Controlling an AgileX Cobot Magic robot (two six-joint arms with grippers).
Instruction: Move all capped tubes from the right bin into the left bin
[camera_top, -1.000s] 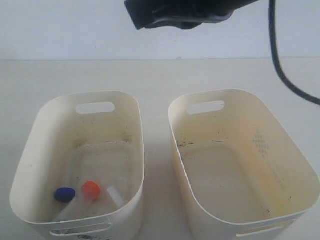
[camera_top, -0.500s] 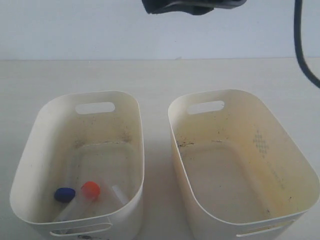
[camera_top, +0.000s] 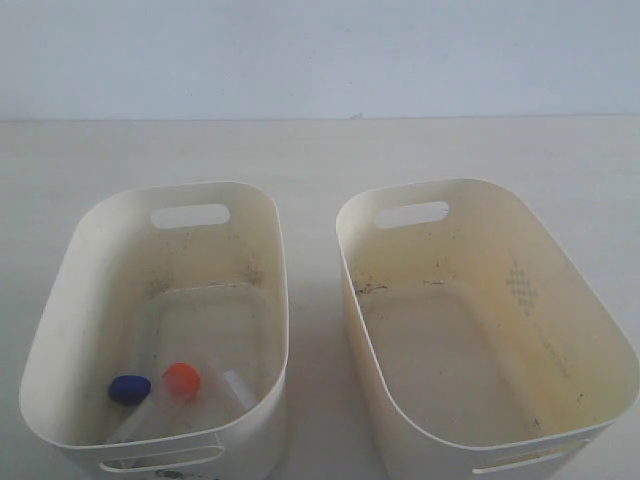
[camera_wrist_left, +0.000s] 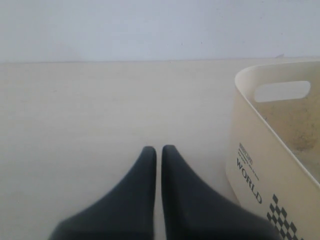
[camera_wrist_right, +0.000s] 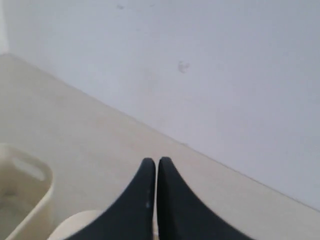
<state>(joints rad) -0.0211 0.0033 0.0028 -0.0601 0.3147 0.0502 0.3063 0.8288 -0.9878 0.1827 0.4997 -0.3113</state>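
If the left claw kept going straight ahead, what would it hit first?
Likely only the far wall; the left gripper aims across the table, with the left bin off to one side.

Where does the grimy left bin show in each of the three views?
Exterior: left bin fills the lower left of the picture.
Left wrist: left bin at that picture's right edge, with slot handle and WORLD print.
Right wrist: cream tub rims in that picture's lower-left corner; cannot tell which bin.
Shared landmark: table-wall seam, in all three.
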